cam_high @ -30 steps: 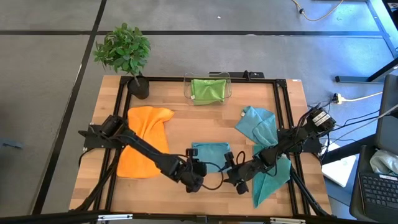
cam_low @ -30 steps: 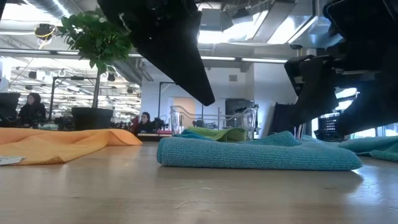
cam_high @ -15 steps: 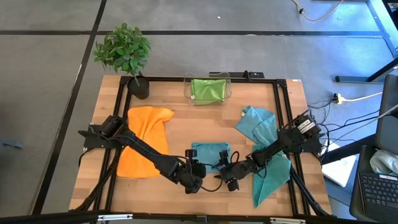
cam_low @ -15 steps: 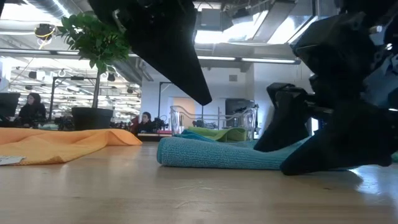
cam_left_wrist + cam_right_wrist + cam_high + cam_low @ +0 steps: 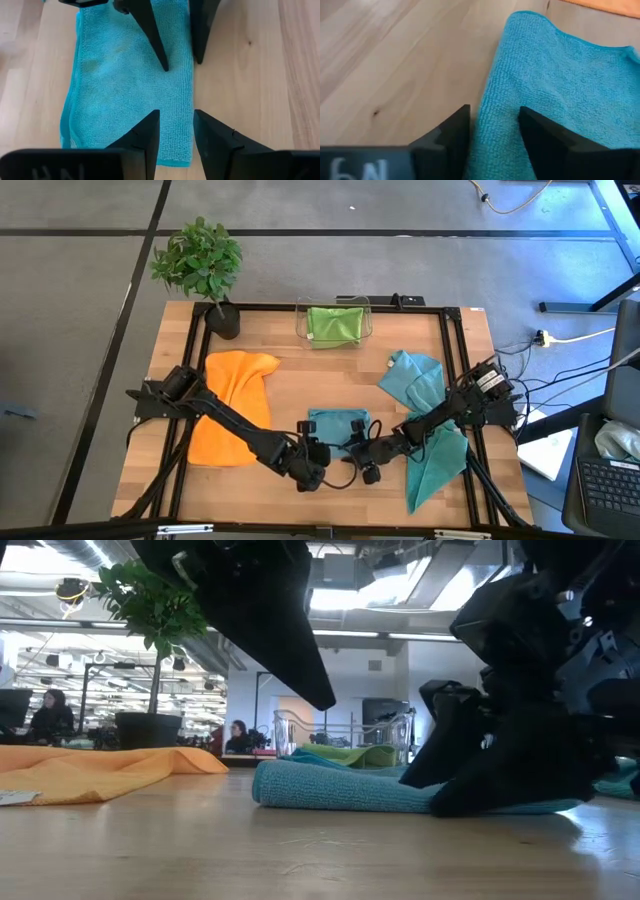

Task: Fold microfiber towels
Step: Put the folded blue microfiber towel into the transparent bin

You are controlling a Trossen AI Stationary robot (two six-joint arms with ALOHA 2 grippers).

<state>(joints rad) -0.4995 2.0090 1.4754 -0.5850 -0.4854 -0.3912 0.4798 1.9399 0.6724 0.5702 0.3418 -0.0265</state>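
At the table's near edge, both grippers meet over a folded teal towel [image 5: 337,426] lying flat on the wooden table [image 5: 330,375]. The right gripper [image 5: 492,127] straddles the towel's near long edge, fingers parted with the hem between them but not yet pinching it. The left gripper [image 5: 175,132] hovers above the same hem from the opposite side, its fingers parted and holding nothing; the low view shows its tip clear of the cloth.

Further back, an orange towel [image 5: 228,416] lies spread on the left, partly under the left arm. Two loose teal towels sit on the right: one crumpled [image 5: 412,380] mid-table, another [image 5: 436,464] draped toward the near right corner. At the far edge, a lime green towel [image 5: 334,323] rests folded inside a clear plastic bin [image 5: 366,311], beside a potted plant [image 5: 199,262].
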